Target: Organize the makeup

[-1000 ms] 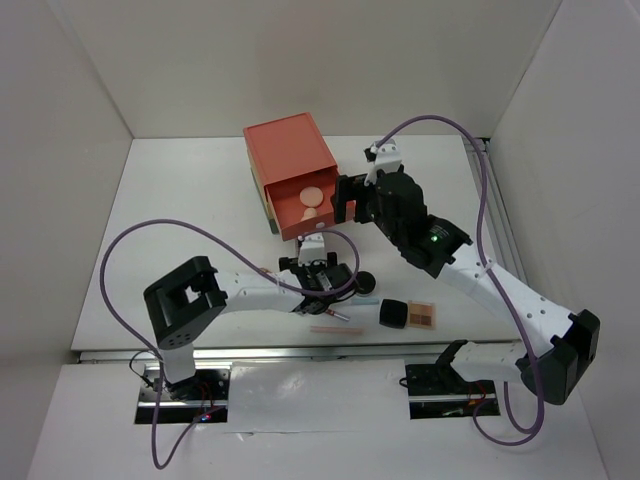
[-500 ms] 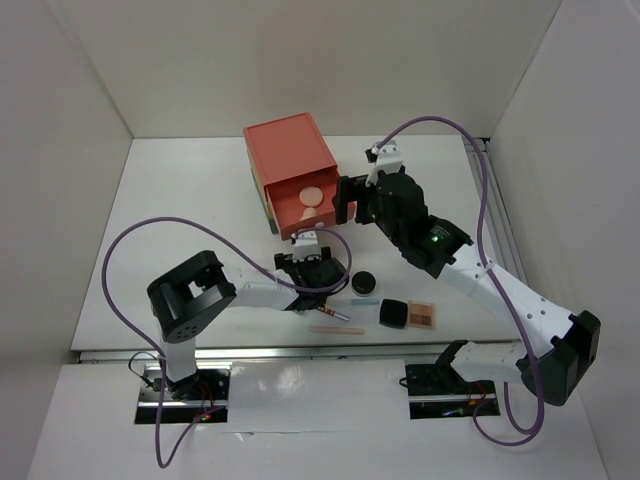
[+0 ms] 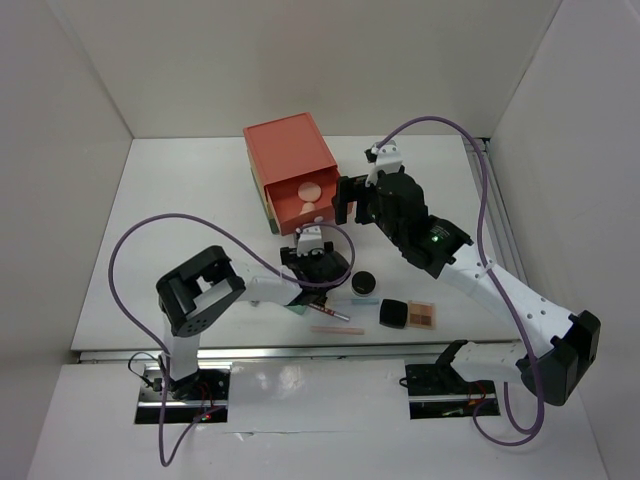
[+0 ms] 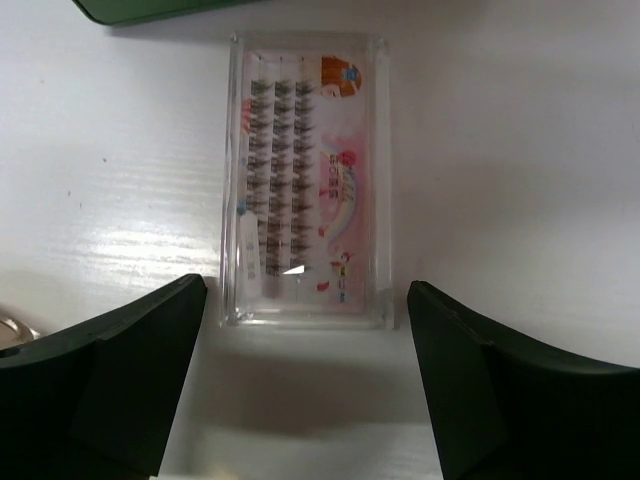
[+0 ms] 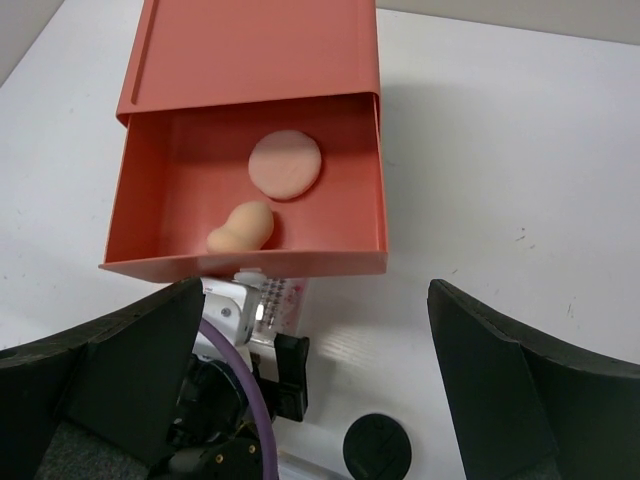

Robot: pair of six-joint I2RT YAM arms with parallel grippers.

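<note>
A clear lash case (image 4: 305, 180) lies flat on the white desk (image 4: 520, 150), its long axis running near to far, just in front of the open orange drawer (image 5: 250, 262). The left tool (image 4: 305, 330) hangs over the case's near end with its jaws spread wide and its fingers (image 4: 110, 380) outside the two long edges. A thin strip of bare desk shows on each side, and the tool holds nothing. Past the case's far end, a dark green edge (image 4: 150, 8) crosses the far-left corner of the wrist view.

Inside the drawer, a round peach puff (image 5: 285, 165) sits toward the back and an egg-shaped peach sponge (image 5: 241, 227) sits by the front lip. The two are apart, and the drawer floor to their right is free. The drawer juts toward the near side from the drawer box (image 3: 288, 150).

The right tool (image 5: 312, 290) hovers by the drawer's right front corner, jaws fully apart and empty.

The other makeup lies to the near right of the left tool. A round black compact (image 3: 363, 283) has a mint-green tube (image 3: 365, 299) just on its near side. Further right is a black square eyeshadow palette (image 3: 420, 314) with tan pans showing. A thin pink pencil (image 3: 328, 329) lies closest to the desk's near edge. Open desk spreads to the left of the box and along the far side.
</note>
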